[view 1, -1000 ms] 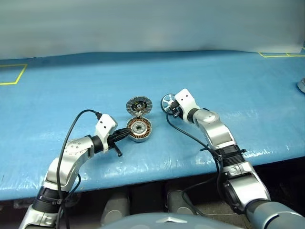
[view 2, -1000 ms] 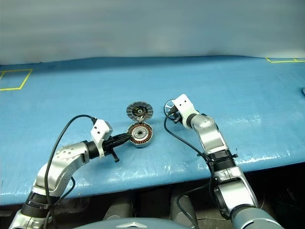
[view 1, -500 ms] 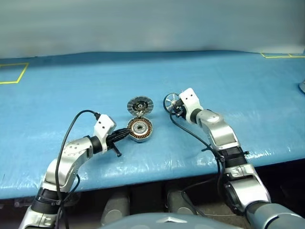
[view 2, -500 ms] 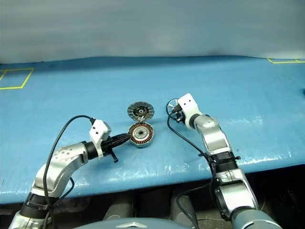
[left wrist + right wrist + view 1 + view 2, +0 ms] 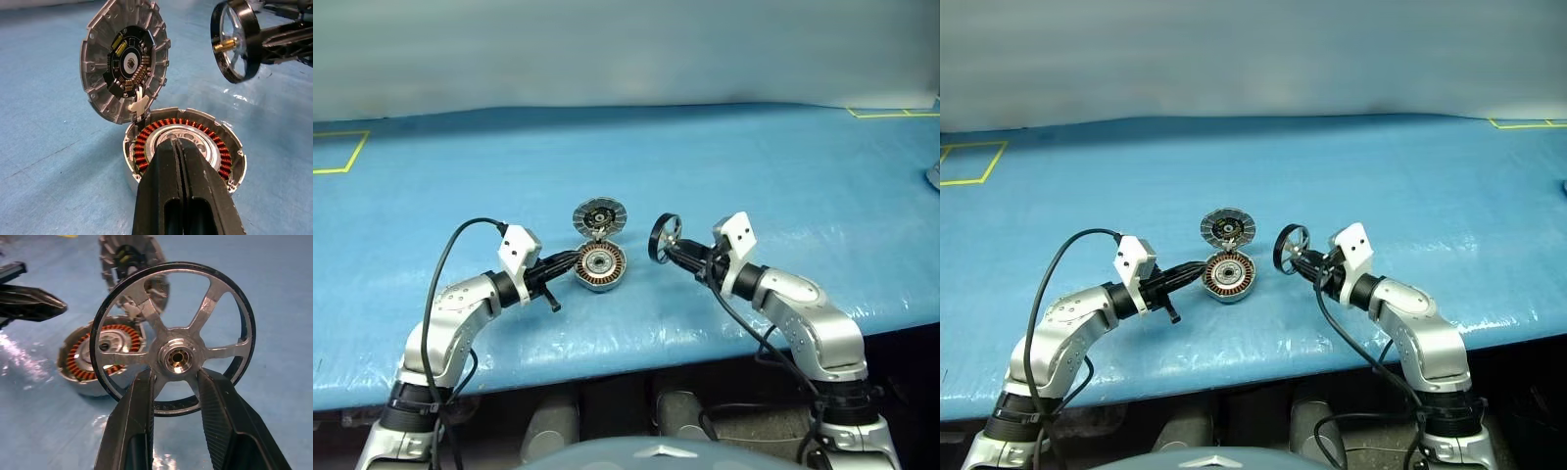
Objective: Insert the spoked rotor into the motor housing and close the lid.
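A wide blue surface (image 5: 783, 166) stretches out beyond the work, bare on every side of the parts, with yellow tape marks at its far left corner (image 5: 337, 152) and far right corner (image 5: 891, 113) and its near edge running just under both arms. The motor housing (image 5: 599, 266) sits near that front edge, roughly midway between the arms, its ring of copper windings facing up. The lid (image 5: 598, 216) stands open on its hinge at the far side of the housing, dark inner face toward the camera.

The right tool (image 5: 176, 382) grips the spoked rotor (image 5: 664, 238) by its silver hub, a black finger pressed on either side, and holds the ring on edge in the air, clear of the surface. The rotor hangs just to the right of the housing and lid, apart from both, with open blue cloth beneath it.

The left tool (image 5: 178, 161) is closed, its two fingers pressed together with nothing between them. It reaches in from the left and its tips lie over the near rim of the housing; whether they touch the metal cannot be told.
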`<state>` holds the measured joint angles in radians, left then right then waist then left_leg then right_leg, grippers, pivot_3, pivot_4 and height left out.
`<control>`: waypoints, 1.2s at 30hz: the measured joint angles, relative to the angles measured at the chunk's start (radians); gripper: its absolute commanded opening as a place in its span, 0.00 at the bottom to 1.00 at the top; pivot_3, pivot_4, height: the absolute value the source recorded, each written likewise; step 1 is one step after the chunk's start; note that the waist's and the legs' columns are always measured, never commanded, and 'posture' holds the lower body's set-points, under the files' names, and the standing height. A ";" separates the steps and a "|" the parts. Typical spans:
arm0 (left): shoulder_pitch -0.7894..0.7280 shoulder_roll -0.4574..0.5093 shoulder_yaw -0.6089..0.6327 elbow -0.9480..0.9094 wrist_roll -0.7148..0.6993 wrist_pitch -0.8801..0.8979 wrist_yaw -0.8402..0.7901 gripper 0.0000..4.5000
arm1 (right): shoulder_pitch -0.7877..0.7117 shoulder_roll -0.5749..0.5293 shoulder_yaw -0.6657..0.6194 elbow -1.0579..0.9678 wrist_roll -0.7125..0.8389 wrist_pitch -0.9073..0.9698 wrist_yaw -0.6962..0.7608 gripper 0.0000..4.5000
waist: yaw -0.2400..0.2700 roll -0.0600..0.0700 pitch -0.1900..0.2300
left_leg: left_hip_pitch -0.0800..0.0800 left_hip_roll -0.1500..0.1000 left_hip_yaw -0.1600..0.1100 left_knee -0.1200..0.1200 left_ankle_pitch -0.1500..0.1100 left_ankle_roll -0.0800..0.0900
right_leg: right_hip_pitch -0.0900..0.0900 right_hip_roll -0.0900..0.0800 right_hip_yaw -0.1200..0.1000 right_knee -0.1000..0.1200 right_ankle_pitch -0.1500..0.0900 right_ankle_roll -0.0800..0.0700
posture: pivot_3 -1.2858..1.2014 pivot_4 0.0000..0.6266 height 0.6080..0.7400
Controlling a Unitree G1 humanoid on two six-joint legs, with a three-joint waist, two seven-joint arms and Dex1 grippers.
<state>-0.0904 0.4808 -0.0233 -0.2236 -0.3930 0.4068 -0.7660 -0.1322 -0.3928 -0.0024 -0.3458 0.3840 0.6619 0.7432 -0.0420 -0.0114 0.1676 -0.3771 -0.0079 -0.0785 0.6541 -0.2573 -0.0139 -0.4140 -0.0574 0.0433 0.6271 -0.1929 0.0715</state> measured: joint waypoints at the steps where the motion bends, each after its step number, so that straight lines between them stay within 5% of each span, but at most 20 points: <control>1: -0.001 0.000 0.000 0.003 0.002 -0.009 -0.001 0.00 | -0.001 0.000 0.013 -0.005 0.005 -0.007 0.009 0.25 | 0.000 0.000 0.000 | 0.000 0.000 0.000 0.000 0.000 0.000 | 0.000 0.000 0.000 0.000 0.000 0.000 | 0.52 0.24 1.00; 17: 0.034 0.015 -0.007 0.024 -0.001 -0.065 -0.069 0.00 | -0.195 0.016 0.216 0.179 -0.038 -0.063 0.067 0.25 | 0.005 0.000 0.000 | -0.001 0.000 0.000 0.000 0.000 0.000 | 0.000 0.000 0.000 0.000 0.000 0.000 | 0.52 0.24 1.00; 31: 0.044 0.032 -0.008 0.024 0.000 -0.064 -0.072 0.00 | -0.234 -0.012 0.264 0.216 -0.098 -0.090 0.088 0.25 | 0.005 0.000 0.000 | -0.001 0.000 -0.001 0.000 0.000 0.000 | 0.000 0.000 0.000 0.000 0.000 0.000 | 0.52 0.24 1.00; 36: 0.049 0.032 -0.008 0.024 0.000 -0.064 -0.068 0.00 | -0.241 -0.015 0.270 0.222 -0.116 -0.091 0.081 0.57 | 0.005 0.000 0.000 | -0.001 0.000 -0.001 0.000 0.000 0.000 | 0.000 0.000 0.000 0.000 0.000 0.000 | 0.52 0.24 1.00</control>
<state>-0.0410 0.5129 -0.0314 -0.1994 -0.3927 0.3430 -0.8344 -0.3727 -0.4075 0.2679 -0.1234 0.2683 0.5708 0.8241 -0.0367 -0.0117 0.1678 -0.3776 -0.0082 -0.0792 0.6538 -0.2573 -0.0139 -0.4144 -0.0575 0.0431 0.6267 -0.1927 0.0715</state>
